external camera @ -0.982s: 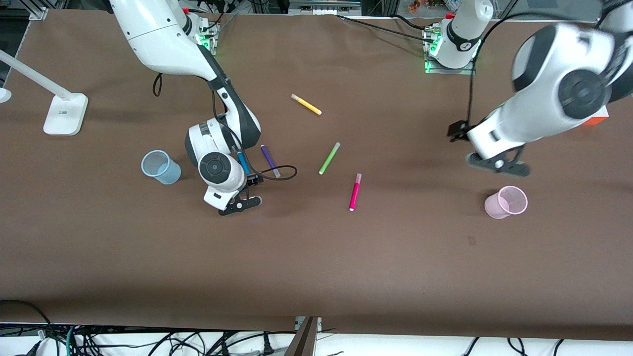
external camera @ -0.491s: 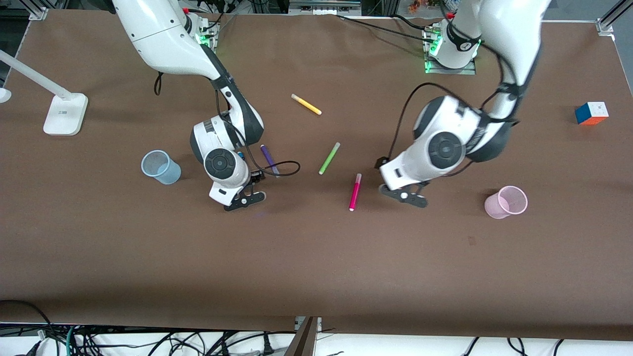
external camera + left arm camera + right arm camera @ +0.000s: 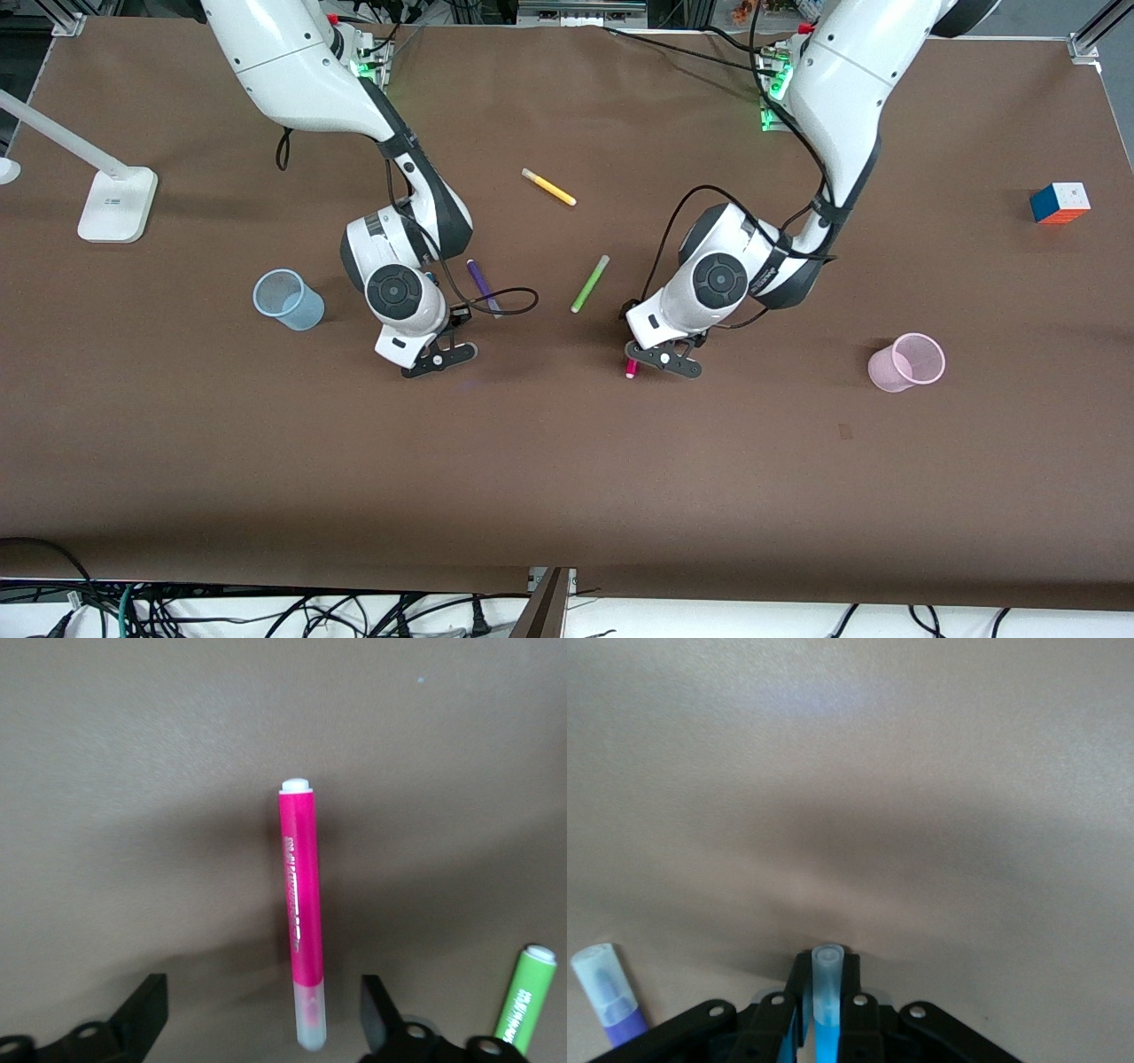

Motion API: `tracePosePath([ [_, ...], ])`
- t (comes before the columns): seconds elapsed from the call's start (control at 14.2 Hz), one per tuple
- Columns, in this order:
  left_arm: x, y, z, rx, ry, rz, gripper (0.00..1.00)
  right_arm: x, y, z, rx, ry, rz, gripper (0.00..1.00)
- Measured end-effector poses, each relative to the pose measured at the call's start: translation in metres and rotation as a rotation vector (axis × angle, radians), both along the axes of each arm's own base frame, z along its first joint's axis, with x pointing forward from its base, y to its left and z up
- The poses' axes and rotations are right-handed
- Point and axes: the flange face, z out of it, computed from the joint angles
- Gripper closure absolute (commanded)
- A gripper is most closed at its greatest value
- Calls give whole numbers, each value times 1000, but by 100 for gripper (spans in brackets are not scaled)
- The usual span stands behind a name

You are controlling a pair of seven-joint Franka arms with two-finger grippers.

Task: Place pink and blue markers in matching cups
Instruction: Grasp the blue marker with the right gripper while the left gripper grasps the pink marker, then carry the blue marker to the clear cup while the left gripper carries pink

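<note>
The pink marker (image 3: 299,904) lies flat on the brown table; only its tip (image 3: 631,369) shows in the front view. My left gripper (image 3: 663,356) hangs low over it, open, with one finger (image 3: 146,1017) on each side of its capped end and not touching it (image 3: 261,1020). My right gripper (image 3: 434,354) is shut on the blue marker (image 3: 827,992), whose pale cap sticks out between the fingers (image 3: 827,961), just above the table. The pale blue cup (image 3: 288,299) stands beside the right gripper, toward the right arm's end. The pale pink cup (image 3: 906,361) stands toward the left arm's end.
A dark purple pen (image 3: 483,285) lies close to the right gripper, also in the right wrist view (image 3: 607,992). A lime-green pen (image 3: 589,283) lies between the grippers. A yellow pen (image 3: 548,187) lies nearer the bases. A lamp base (image 3: 117,206) and a colour cube (image 3: 1060,202) sit at the table's ends.
My left arm has swung in from near the pink cup and come down over the pink marker. My right gripper has shifted only slightly, and has closed on the blue marker.
</note>
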Motion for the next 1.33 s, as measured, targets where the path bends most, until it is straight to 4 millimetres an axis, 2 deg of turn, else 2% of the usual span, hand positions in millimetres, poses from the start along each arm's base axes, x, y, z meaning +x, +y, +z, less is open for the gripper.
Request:
tracePosePath([
  [0.07,-3,-2,-5,2,6,-4,57,2,1,6,8,-8,20,100],
  [0.14,-5,-5,-8,3,10,-10,60,5,-1,17,20,-21,58,100],
  [0.21,-8,-9,-9,4,12,-17,66,10,-6,33,32,-33,104,100],
  [0.28,-11,-13,-9,5,13,-25,85,16,-18,52,39,-30,149,100],
  [0.42,-14,-17,-10,8,13,-32,100,29,-58,99,54,-3,245,100],
  [0.63,-14,-18,-7,11,8,-39,100,30,-114,165,116,50,387,100],
  [0.77,-14,-15,-5,55,9,-81,100,29,-142,192,184,63,487,100],
  [0.84,-11,-11,2,88,12,-102,100,28,-157,199,230,70,543,100],
  [0.91,-7,-3,17,126,27,-110,100,28,-173,201,286,74,600,100],
  [1.05,6,32,61,195,84,-98,100,30,-211,198,418,59,719,100],
  [1.19,22,86,112,243,186,-126,100,27,-249,188,537,20,809,100],
  [1.33,39,146,152,302,268,-174,100,20,-277,172,631,-22,882,100],
])
